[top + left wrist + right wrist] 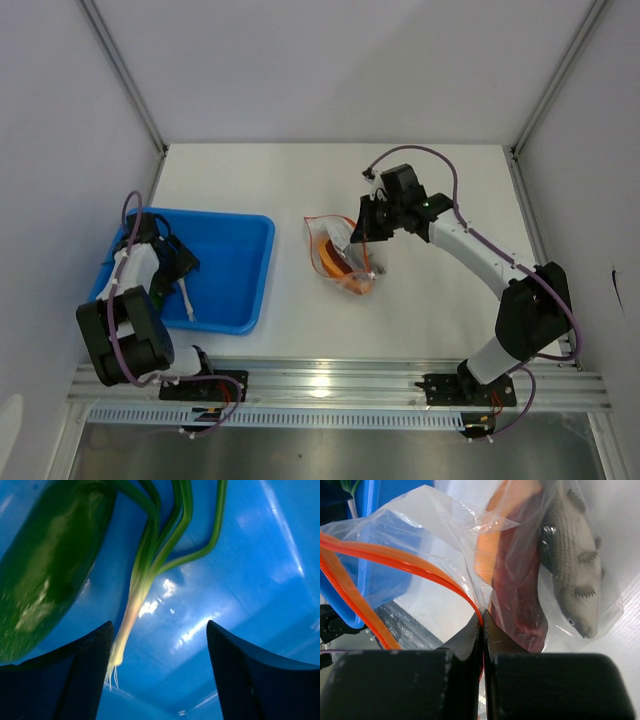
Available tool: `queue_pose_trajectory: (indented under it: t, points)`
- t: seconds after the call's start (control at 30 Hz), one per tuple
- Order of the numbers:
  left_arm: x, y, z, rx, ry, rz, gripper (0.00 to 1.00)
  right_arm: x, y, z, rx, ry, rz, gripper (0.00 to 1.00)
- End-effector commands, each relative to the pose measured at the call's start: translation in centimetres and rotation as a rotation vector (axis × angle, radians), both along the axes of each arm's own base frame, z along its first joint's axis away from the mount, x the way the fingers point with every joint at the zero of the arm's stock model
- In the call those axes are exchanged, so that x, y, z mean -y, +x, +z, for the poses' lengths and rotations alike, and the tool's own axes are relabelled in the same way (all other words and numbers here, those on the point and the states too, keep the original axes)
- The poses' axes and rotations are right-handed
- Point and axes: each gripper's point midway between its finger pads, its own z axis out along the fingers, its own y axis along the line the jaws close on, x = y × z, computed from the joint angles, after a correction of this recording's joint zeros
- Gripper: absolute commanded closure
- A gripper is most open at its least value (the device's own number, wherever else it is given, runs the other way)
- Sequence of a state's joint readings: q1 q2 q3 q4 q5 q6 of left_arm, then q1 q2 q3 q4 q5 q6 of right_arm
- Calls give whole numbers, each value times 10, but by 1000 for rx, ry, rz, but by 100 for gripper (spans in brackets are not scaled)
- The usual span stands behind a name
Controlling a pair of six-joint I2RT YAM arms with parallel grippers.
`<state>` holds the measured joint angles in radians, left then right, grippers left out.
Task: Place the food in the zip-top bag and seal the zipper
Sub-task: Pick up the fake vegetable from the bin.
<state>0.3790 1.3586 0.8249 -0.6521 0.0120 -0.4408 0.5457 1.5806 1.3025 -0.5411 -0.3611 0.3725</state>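
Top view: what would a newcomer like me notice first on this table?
The bright blue tray on the left stands out first, with the left hand hanging open inside it over a green scallion. Next comes the clear bag in the middle, which holds a dark-red meat slab and a grey fish. The right hand is pinched shut on its orange zipper.

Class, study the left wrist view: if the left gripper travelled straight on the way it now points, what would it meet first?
Probably the green stalk, its pale root end just ahead of the open left gripper, close to one finger; failing that, the blue tray beneath. Depth is unclear.
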Motion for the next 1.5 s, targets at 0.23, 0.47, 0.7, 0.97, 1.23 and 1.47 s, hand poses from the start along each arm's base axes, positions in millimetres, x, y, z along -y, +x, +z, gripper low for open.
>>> queue_pose_trajectory:
  t: [0.23, 0.47, 0.7, 0.97, 1.23, 1.47]
  points:
    - [-18, 33, -15, -39, -5, 4, 45, 10, 17, -4, 0, 26, -27, 100]
    - [-20, 25, -32, -108, -6, 14, 48, 13, 18, -1, -1, 32, -37, 100]
    - [-20, 26, -32, -124, -13, -2, 72, 17, 19, 3, 12, 26, -51, 100]
    - [-14, 26, -26, -104, -1, -18, 99, 19, 18, 8, 20, 28, -63, 100]
    - [41, 41, 46, 91, 34, -184, 99, 23, 15, 22, 35, 45, -95, 100]
    - [132, 30, 149, 411, -102, -475, 99, 39, 24, 19, 103, -54, -149, 100]
